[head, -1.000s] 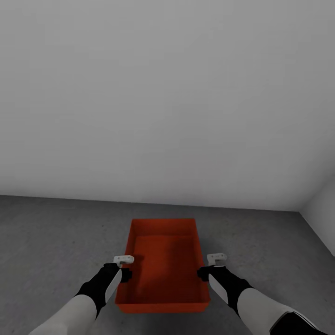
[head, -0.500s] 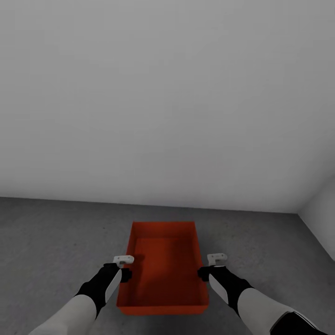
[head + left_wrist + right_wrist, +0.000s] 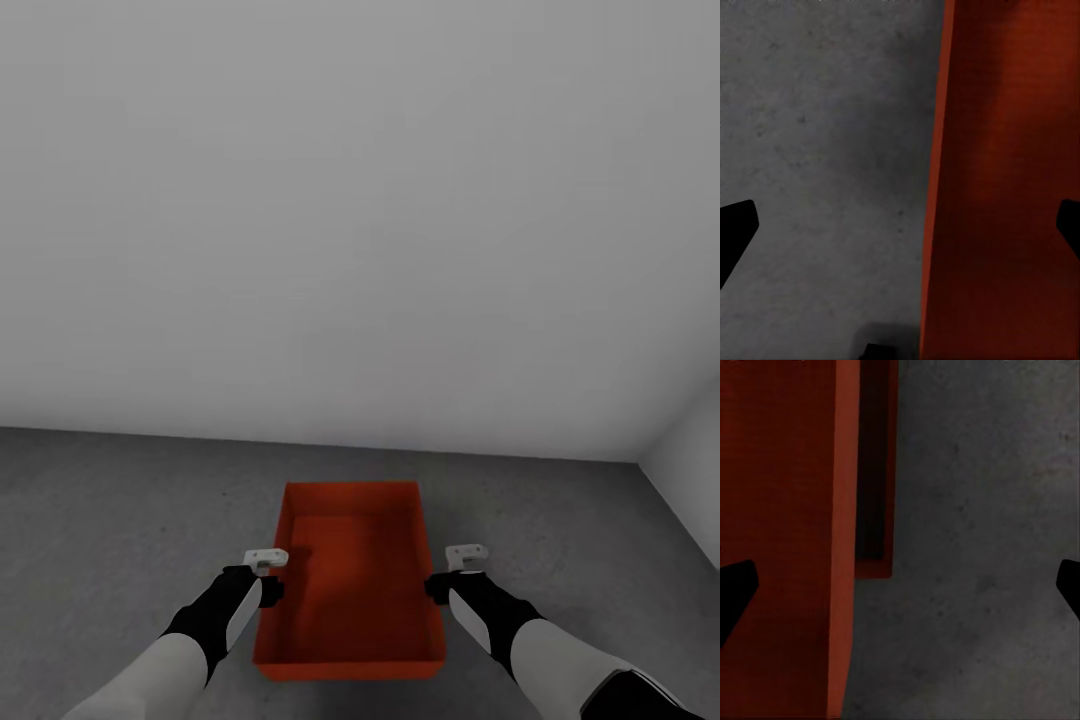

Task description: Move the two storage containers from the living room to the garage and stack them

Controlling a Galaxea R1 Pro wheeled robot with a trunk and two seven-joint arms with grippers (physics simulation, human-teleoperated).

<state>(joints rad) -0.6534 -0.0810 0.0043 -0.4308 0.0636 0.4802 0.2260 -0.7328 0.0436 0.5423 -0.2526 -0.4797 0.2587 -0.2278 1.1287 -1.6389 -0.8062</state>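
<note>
Where grey concrete floor meets white wall, container sits; left gripper, right gripper spread wide.

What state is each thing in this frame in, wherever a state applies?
Orange-red rectangular open-top storage container: upright, empty, gripped by neither gripper.
Left gripper: open, fingers straddling the container's left wall.
Right gripper: open, fingers straddling the container's right wall.

One, perhaps two storage containers
</note>
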